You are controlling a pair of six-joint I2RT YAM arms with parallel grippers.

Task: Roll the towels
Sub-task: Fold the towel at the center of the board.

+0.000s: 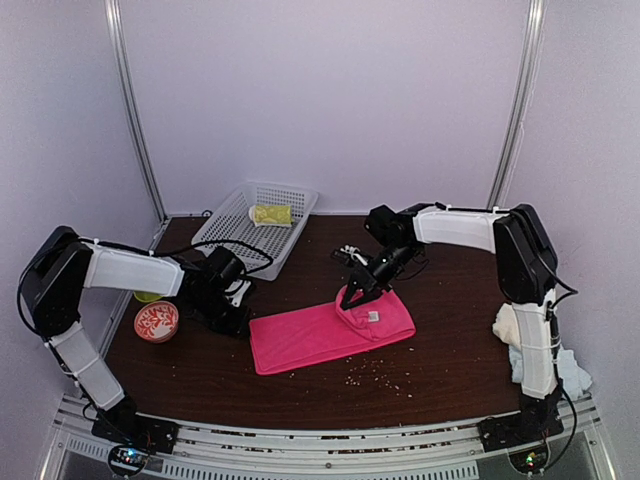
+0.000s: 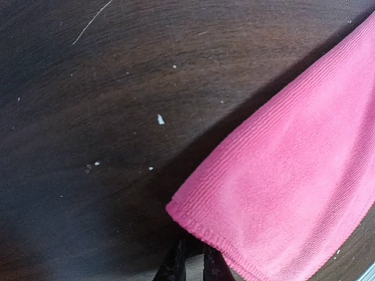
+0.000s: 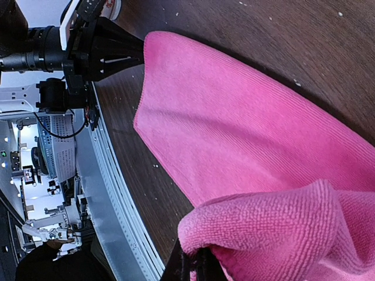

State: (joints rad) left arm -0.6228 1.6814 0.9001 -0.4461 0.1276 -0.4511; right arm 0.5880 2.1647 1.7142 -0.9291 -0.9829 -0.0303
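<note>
The hot-pink towel (image 1: 310, 340) lies spread on the dark table, with its right end folded up and over. My right gripper (image 1: 352, 297) is shut on that raised fold (image 3: 275, 228), and its fingertips are hidden in the cloth. My left gripper (image 1: 238, 316) is at the towel's left corner (image 2: 193, 222). Its fingers (image 2: 176, 263) are close together at the hem, and the corner looks slightly lifted. The left gripper also shows in the right wrist view (image 3: 126, 52), touching that corner. A lime-yellow towel (image 1: 270, 213) lies in the white basket (image 1: 235, 225). Cream (image 1: 512, 322) and pale-blue (image 1: 575, 368) towels lie at the far right.
A red-and-white patterned bowl (image 1: 156, 321) and a green object (image 1: 147, 296) sit at the table's left edge. Crumbs (image 1: 375, 372) lie in front of the pink towel. The metal rail (image 1: 330, 440) runs along the near edge. Cables (image 1: 240, 250) hang over the basket's front rim.
</note>
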